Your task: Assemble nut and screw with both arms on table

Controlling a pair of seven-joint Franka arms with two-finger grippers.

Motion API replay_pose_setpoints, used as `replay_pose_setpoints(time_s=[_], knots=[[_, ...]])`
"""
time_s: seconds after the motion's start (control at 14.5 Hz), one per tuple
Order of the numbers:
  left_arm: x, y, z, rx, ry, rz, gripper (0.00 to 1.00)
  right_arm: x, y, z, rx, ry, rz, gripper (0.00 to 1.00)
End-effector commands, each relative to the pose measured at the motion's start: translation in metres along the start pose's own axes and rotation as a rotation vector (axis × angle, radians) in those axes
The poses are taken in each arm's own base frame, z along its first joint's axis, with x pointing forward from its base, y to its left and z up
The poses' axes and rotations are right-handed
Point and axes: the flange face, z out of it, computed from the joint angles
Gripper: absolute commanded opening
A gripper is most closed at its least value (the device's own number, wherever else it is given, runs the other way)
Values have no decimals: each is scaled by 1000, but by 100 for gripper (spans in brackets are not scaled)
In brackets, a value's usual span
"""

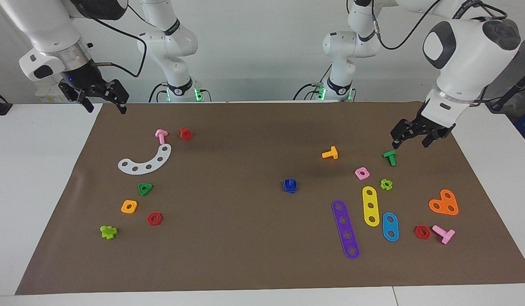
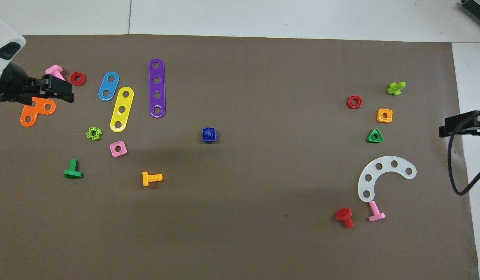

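The dark-blue nut (image 1: 290, 187) sits threaded on the dark-blue screw (image 1: 290, 182), and the two stand as one piece in the middle of the brown mat (image 1: 245, 246). From above, the square nut (image 2: 205, 135) rings the screw's stem (image 2: 210, 133). My left gripper (image 1: 411, 139) hangs open and empty above the mat at the left arm's end, and also shows in the overhead view (image 2: 55, 88). My right gripper (image 1: 106, 105) hangs open and empty above the mat's corner at the right arm's end, and shows in the overhead view (image 2: 453, 126). Both are well apart from the blue piece.
Toward the left arm's end lie an orange bolt (image 1: 330, 153), a green bolt (image 1: 390, 158), a pink nut (image 1: 362, 173), and purple (image 1: 345, 229), yellow and blue strips. Toward the right arm's end lie a white curved plate (image 1: 145, 161), a red bolt (image 1: 185, 133) and several nuts.
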Motion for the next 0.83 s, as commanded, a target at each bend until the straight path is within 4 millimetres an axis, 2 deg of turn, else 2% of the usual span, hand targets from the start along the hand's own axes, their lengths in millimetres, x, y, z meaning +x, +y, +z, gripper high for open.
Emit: replay_pose_setpoints(time_s=[0.0,0.07,0.34,0.76], knots=[[-19,-8,-14,31,-21,7,100,-4,4,0,-17,15,-24,100],[-21,-10,-14,45,-37,8,100,-4,4,0,-17,17,-24,100],[-26,1,-17,110,-38,47,100,-4,4,1,-16,15,-24,100],[-26,-6,-19,98,-28,132,100,-5,4,2,-15,11,-24,100]])
